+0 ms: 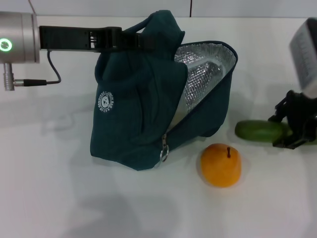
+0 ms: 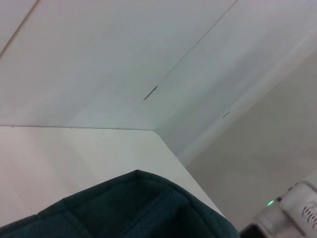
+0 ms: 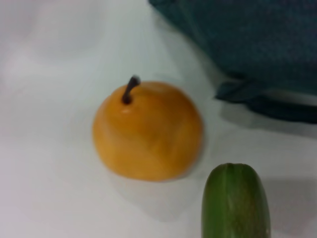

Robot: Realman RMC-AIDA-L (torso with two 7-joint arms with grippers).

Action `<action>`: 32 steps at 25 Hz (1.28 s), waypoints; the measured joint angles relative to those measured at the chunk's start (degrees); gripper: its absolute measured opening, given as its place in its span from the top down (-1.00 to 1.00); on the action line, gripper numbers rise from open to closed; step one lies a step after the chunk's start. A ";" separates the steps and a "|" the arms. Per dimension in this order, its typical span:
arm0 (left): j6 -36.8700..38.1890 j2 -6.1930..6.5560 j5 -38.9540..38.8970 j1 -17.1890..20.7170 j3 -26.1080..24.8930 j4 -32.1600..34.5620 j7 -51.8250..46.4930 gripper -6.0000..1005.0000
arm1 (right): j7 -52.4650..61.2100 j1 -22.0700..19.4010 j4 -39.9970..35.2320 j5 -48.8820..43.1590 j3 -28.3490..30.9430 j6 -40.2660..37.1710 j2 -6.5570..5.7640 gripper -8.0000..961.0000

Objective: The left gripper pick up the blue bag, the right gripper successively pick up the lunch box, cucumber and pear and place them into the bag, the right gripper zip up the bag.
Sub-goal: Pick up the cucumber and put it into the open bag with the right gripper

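Note:
The blue bag (image 1: 133, 114) hangs upright over the white table, its top held by my left gripper (image 1: 126, 38), which is shut on it. Its mouth faces right and shows the silver lining (image 1: 205, 72). The zipper pull (image 1: 164, 151) dangles at the low end of the opening. The lunch box is hidden; a pale edge low inside the mouth may be it. The green cucumber (image 1: 257, 130) lies right of the bag, with my right gripper (image 1: 294, 131) closed around its middle. In front sits the orange pear (image 1: 221, 164), stem up. The right wrist view shows the pear (image 3: 148, 131), the cucumber's tip (image 3: 235, 203) and the bag (image 3: 257, 44).
The white table (image 1: 59, 188) stretches in front of and left of the bag. A white wall runs behind it. The left wrist view shows the bag's top fabric (image 2: 143, 208), the table's far corner and the wall.

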 joint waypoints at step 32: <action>-0.02 -0.36 -1.35 -0.48 0.35 0.00 0.16 0.89 | -8.77 -9.37 -1.28 56.58 19.14 6.37 0.40 -0.14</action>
